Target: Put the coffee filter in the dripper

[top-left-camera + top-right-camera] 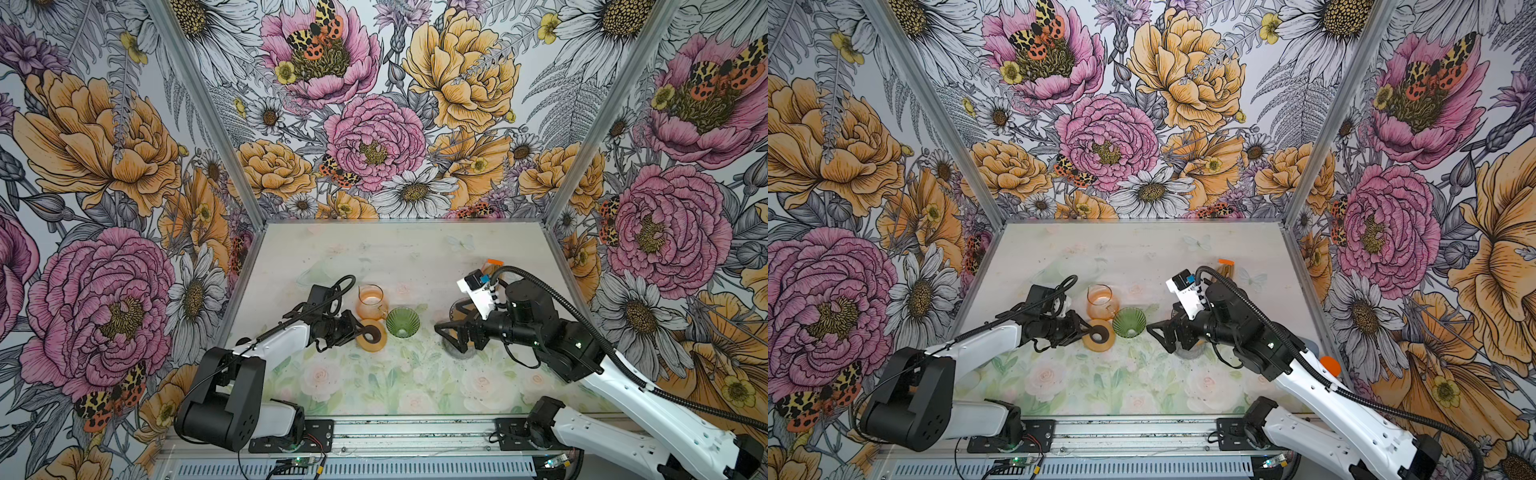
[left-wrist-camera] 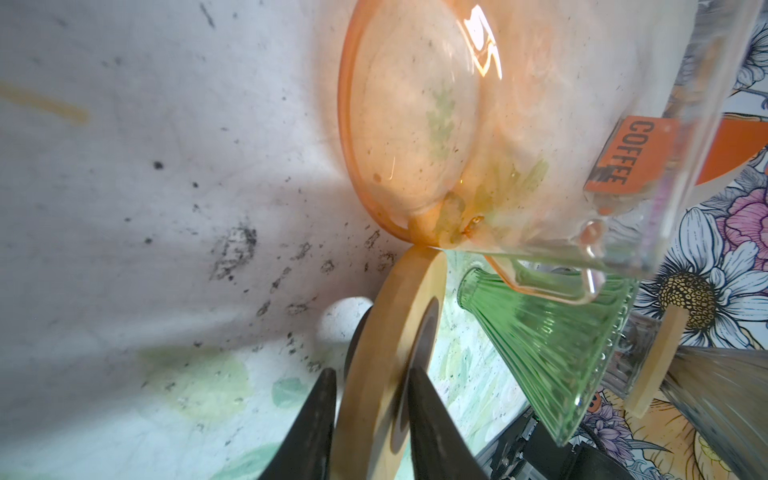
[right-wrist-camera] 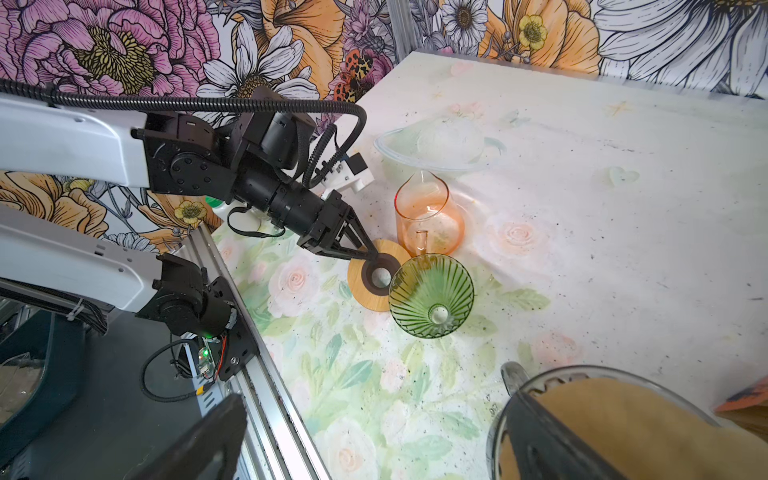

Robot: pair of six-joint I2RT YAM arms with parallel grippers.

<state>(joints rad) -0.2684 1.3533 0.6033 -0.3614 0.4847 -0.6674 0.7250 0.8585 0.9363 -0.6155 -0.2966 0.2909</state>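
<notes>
The right tool (image 1: 451, 338) hung wide open over a jar (image 3: 582, 370) of brown paper filters (image 3: 615, 424) near the green glass dripper (image 1: 402, 322) on the counter (image 1: 374, 257), where pinching one by its edge looked wisest, while the left tool (image 3: 372, 255) straddled a wooden ring (image 1: 372, 343), grip unclear.

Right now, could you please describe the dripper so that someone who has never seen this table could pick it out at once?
Look to the middle of the floral table, where three small items cluster. In both top views the dripper sits just right of the wooden ring and slightly nearer the robot than the orange glass carafe. It alone is green: a ribbed glass cone.
</notes>
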